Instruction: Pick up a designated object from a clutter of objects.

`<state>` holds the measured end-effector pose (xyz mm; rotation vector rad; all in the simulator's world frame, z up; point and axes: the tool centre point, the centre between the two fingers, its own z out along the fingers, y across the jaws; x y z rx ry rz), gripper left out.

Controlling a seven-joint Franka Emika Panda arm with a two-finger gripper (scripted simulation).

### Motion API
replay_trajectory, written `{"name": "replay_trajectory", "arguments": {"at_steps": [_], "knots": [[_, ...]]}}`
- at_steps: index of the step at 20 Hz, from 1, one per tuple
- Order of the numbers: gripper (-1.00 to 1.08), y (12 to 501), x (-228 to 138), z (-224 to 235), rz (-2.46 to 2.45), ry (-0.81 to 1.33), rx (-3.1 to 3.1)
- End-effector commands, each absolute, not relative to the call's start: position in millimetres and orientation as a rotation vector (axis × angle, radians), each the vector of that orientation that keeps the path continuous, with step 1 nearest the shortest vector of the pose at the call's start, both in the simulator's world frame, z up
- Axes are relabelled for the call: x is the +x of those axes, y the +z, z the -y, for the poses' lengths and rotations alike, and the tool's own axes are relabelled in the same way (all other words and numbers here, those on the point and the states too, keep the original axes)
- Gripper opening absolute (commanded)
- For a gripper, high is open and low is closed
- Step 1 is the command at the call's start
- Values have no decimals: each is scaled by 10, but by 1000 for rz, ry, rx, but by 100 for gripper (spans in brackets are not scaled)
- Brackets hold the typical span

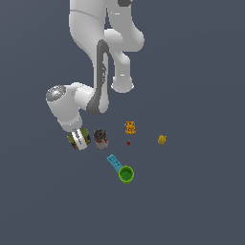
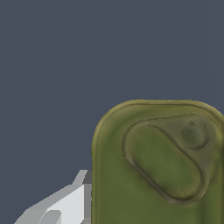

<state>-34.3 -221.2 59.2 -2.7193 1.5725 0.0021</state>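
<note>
Cylindrical can [image 1: 101, 139] just beside the tin [image 1: 76, 139]; open floor on its other sides.

In the exterior view the tin [image 1: 75, 140] sits left of centre under the gripper [image 1: 80, 139], with the can [image 1: 101, 138] just beside it on its right. Further right lie one block [image 1: 130, 127], a tiny bit [image 1: 128, 143] below it, and a second block [image 1: 162, 139]. The cup [image 1: 126, 174] lies lower, near centre.
</note>
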Motion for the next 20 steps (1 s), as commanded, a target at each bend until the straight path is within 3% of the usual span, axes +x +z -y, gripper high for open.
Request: {"name": "replay_trajectory", "arguments": {"at_steps": [1,10,20], "knots": [[-100,622,-339,2190,-1571,-1,-2719],[-100,911,-387,1924,-1571,0,-2719],[-100,1587,-495,1312,-1573,-1,-2719]]}}
